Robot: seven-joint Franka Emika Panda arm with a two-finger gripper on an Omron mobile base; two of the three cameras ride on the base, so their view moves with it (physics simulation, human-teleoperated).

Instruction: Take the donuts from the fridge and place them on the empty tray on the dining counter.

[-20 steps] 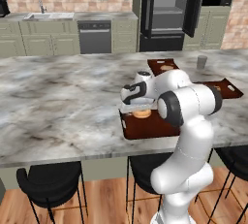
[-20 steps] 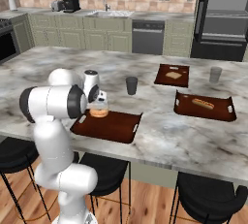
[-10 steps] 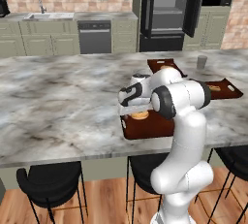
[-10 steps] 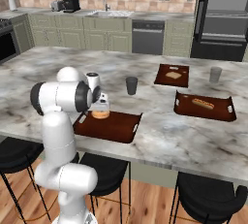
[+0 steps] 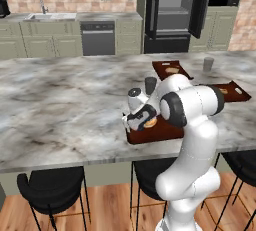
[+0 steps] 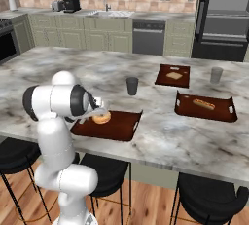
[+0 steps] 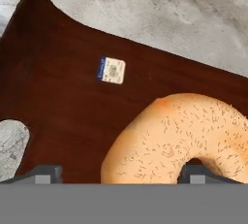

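Donut: the orange-tan donut (image 7: 186,138) lies flat on the tray (image 7: 63,116).
Tray: on the dining counter (image 6: 160,136), close to its near edge.
Gripper: the gripper (image 7: 118,172) hangs just over the donut with its jaws wide apart, one tip at the donut's hole and the other outside its rim, holding nothing.
Fridge: the fridge (image 5: 175,12) stands far behind the tray with a door open.

Pretty standard Franka arm (image 5: 192,125): glossy white rounded shells, chunky tube-like links, dark grey-black bands at the joints. Bulbous white base section. The hand (image 5: 139,116) is white with dark trim, small dark squarish tips.
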